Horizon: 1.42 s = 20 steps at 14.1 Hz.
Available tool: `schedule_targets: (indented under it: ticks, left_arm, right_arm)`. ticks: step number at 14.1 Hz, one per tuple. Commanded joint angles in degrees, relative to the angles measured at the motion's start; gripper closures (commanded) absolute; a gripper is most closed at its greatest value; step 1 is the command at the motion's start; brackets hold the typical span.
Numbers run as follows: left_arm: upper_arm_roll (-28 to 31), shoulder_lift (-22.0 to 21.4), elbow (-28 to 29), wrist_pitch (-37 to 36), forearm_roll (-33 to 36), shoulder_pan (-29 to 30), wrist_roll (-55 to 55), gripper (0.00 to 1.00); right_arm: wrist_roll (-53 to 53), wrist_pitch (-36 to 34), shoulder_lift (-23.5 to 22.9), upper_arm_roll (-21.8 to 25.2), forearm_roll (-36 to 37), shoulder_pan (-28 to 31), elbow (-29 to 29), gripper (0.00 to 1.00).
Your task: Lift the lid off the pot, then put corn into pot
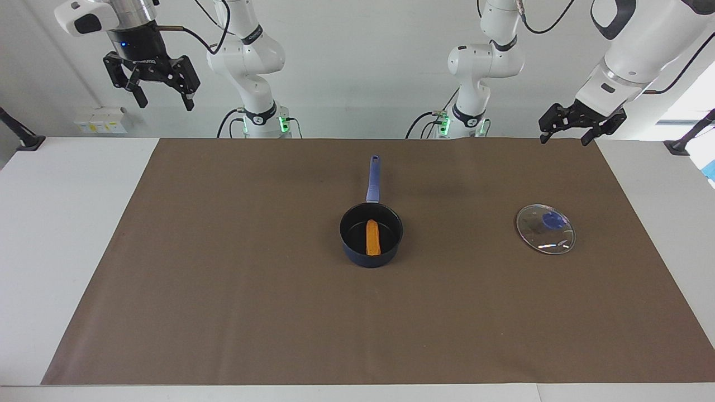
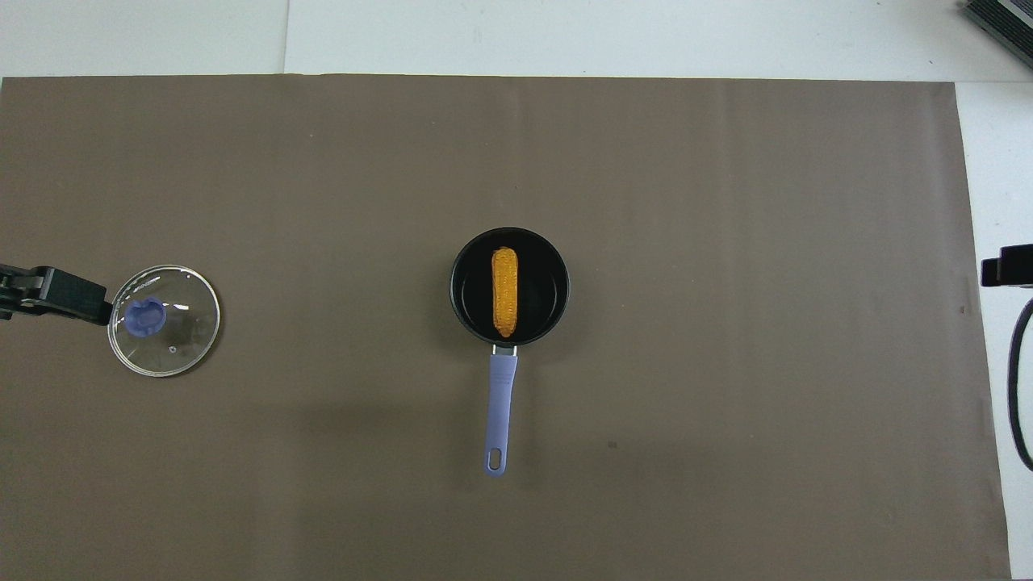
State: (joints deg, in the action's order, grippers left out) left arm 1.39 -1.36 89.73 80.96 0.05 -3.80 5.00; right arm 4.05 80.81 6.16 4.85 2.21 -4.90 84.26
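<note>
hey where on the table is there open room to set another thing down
Bare brown mat lies between the pot, which holds the corn, and the right arm's end, and between pot and lid. Only the pot's patch and the lid's, at the left arm's end, are occupied. Both grippers hang raised by the bases.

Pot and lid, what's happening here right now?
Nothing is being held. The corn lies inside the pot, and the lid lies flat on the mat toward the left arm's end. The left hand and right hand both hang open, raised near their bases. The job looks done.
</note>
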Motion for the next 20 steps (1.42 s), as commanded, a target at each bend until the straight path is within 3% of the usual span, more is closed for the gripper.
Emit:
schedule_targets:
  ticks: [1, 7, 20]
  left_arm:
    - [-0.2, -0.6, -0.1, -0.7, 0.0, 0.3, 0.9, 0.0]
    - [-0.2, -0.3, -3.2, -3.3, -0.1, 0.5, 1.2, 0.0]
    - [-0.2, -1.3, -1.2, -1.3, -0.8, 0.5, 1.4, 0.0]
  right_arm:
    - [-1.5, -0.9, 1.8, 0.1, -1.3, 0.6, 2.0, 0.0]
    - [-1.8, -0.2, 1.7, 0.0, -3.0, 0.4, 3.1, 0.0]
    - [-4.7, -0.7, 1.7, 0.0, -3.0, 0.2, 2.9, 0.0]
